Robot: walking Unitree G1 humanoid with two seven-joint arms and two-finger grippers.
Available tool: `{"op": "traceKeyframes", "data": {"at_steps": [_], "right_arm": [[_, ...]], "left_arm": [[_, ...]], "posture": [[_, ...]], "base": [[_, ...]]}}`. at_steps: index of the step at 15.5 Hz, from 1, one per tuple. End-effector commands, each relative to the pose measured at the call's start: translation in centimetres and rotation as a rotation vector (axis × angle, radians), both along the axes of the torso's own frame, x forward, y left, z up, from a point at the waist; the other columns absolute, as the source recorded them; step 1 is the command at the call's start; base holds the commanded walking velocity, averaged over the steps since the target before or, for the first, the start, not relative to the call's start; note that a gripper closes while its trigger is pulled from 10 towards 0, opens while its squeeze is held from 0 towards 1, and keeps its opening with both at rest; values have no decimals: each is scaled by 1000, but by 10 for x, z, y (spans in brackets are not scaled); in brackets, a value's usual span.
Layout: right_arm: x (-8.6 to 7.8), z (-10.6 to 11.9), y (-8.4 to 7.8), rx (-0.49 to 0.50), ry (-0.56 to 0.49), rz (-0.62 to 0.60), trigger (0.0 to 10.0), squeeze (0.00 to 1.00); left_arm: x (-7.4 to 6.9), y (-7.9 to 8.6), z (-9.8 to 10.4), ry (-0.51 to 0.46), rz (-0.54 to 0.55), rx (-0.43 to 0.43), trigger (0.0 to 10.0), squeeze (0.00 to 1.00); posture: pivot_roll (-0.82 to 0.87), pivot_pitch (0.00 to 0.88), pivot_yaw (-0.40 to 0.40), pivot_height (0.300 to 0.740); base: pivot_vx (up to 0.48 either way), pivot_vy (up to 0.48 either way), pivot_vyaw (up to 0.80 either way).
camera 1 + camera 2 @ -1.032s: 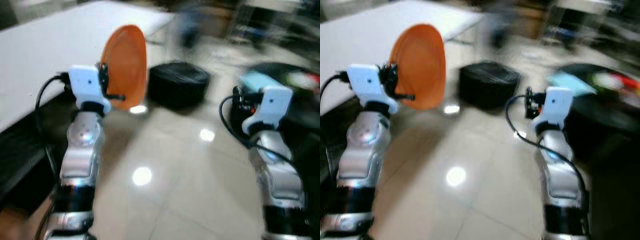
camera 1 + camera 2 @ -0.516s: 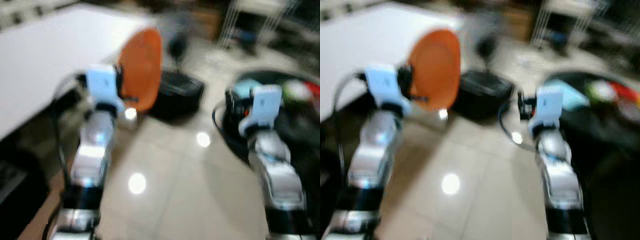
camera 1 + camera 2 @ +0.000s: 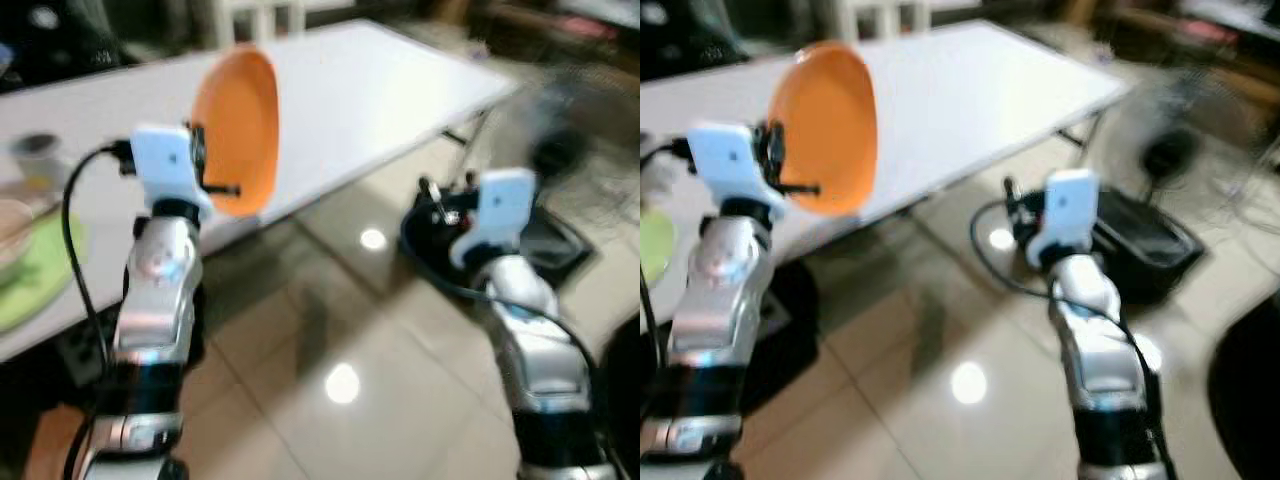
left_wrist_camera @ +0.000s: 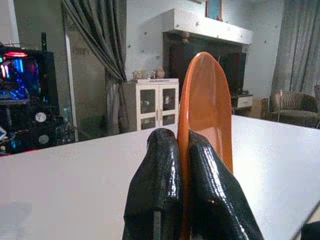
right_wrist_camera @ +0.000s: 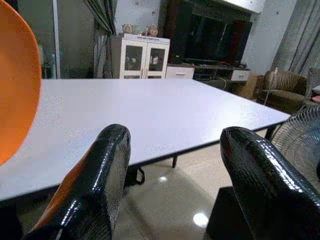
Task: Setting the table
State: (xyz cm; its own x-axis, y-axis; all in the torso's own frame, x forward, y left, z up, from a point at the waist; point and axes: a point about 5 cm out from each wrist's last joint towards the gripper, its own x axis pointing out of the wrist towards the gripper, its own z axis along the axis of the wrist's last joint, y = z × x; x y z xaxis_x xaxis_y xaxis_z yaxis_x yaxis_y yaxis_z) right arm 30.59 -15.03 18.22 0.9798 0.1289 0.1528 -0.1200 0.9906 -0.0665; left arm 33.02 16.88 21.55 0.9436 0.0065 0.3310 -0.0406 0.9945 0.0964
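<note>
One orange plate (image 3: pixel 238 128) pinched by left end effector (image 4: pixel 182 165).

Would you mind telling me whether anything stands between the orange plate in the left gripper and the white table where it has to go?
Nothing visible does. The left gripper holds the orange plate on edge over the near edge of the white table, whose stretch beyond it looks bare. A green mat lies further along on the robot's left.
</note>
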Motion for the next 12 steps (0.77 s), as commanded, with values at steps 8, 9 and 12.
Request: {"op": "traceKeyframes", "data": {"at_steps": [8, 9, 12], "right_arm": [[-2, -3, -7, 31, 36, 15, 10000, 0], [-4, -5, -1, 12, 58, 91, 10000, 0], [-12, -7, 10, 6, 86, 263, 10000, 0]], "left_arm": [[2, -21, 11, -34, -101, 6, 10000, 0], [3, -17, 11, -20, -79, -23, 10000, 0], [8, -7, 8, 76, -166, -222, 10000, 0]], "posture": [[-8, 0, -51, 740], [-8, 0, -50, 740], [-1, 0, -55, 740]], "base": [[469, 0, -272], [465, 0, 0], [0, 0, 0]]}}
